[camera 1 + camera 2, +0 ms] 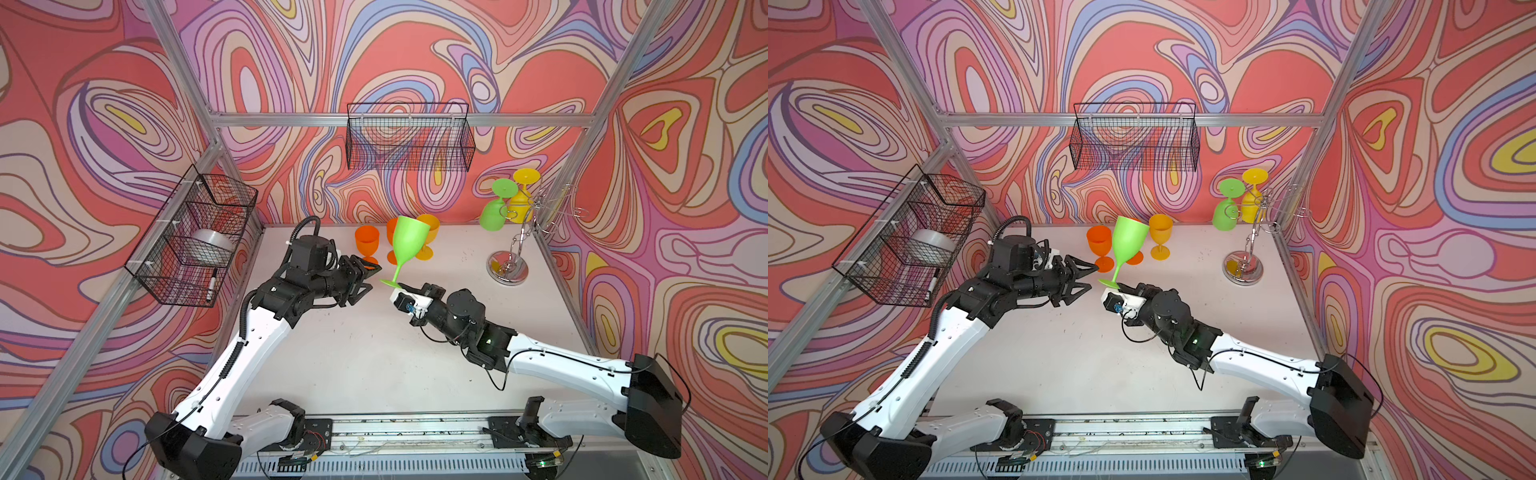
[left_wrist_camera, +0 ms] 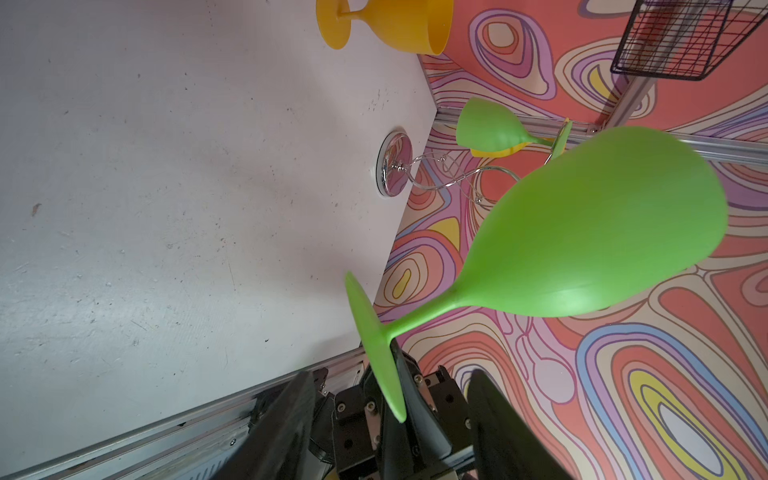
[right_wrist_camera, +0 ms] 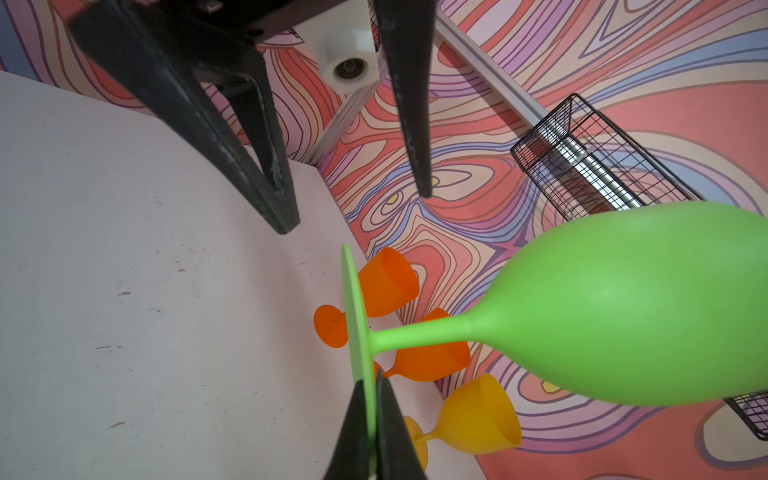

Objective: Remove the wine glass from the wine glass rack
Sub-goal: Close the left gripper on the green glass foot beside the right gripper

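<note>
The green wine glass [image 1: 409, 243] rises bowl-up from my right pincer [image 1: 405, 287], clamped on its foot, well away from the rack [image 1: 508, 270]; my half-open, empty left pincer [image 1: 372, 278] beside it should, I judge, take the stem squarely before I release.

The lime-green plastic wine glass [image 1: 409, 243] is one flat matte colour from bowl to foot. A second green plastic wine glass [image 1: 491, 215] matches that shade, beside a yellow plastic wine glass [image 1: 522, 200]. The shiny chrome wire rack [image 1: 508, 269] mirrors yellow and pink in its round base. Two translucent orange plastic goblets [image 3: 388, 282] and an amber-yellow plastic goblet [image 1: 430, 230] glow against the pale off-white tabletop [image 1: 374, 353], which is speckled with dark marks. The papered walls [image 1: 104, 124] swirl in coral, lilac, blue, cream and yellow bands with dark outlines. The black wire mesh basket [image 1: 409, 137] on the back wall shows that pattern through its grid. The black wire side basket [image 1: 195, 237] holds what looks like a silver-grey roll [image 1: 210, 245]. The robot arms [image 1: 257, 332] are white with black joints.
</note>
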You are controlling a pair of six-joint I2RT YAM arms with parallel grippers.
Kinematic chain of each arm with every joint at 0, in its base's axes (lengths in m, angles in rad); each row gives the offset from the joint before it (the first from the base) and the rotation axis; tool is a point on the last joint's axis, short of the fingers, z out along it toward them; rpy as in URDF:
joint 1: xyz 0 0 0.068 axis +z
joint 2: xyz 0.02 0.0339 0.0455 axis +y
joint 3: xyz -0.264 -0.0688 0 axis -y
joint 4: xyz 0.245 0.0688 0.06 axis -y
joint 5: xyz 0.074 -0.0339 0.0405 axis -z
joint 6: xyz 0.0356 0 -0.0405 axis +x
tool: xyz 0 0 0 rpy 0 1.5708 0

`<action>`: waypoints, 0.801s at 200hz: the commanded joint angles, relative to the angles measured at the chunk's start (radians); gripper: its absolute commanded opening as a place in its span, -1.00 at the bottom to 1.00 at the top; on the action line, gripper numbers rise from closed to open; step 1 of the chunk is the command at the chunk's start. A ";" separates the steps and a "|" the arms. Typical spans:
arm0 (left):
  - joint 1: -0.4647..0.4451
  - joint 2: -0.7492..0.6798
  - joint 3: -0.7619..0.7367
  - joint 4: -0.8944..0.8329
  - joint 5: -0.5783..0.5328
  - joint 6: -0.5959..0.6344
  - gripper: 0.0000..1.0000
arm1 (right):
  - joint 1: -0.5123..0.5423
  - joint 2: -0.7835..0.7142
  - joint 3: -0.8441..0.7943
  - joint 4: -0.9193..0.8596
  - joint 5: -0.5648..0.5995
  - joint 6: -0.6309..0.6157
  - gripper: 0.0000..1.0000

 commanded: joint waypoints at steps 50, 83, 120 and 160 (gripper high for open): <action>-0.049 0.041 -0.060 0.121 -0.013 -0.111 -0.59 | 0.009 0.036 0.061 0.029 0.010 -0.040 -1.00; -0.048 0.026 -0.092 0.199 0.006 -0.099 -1.00 | 0.027 0.021 0.079 -0.024 0.013 -0.021 -1.00; -0.030 0.012 -0.151 0.267 0.043 -0.066 -1.00 | 0.052 -0.060 0.161 -0.224 -0.002 0.165 -0.11; 0.019 -0.028 -0.268 0.383 0.093 -0.017 -1.00 | 0.052 -0.097 0.357 -0.564 -0.072 0.471 -0.02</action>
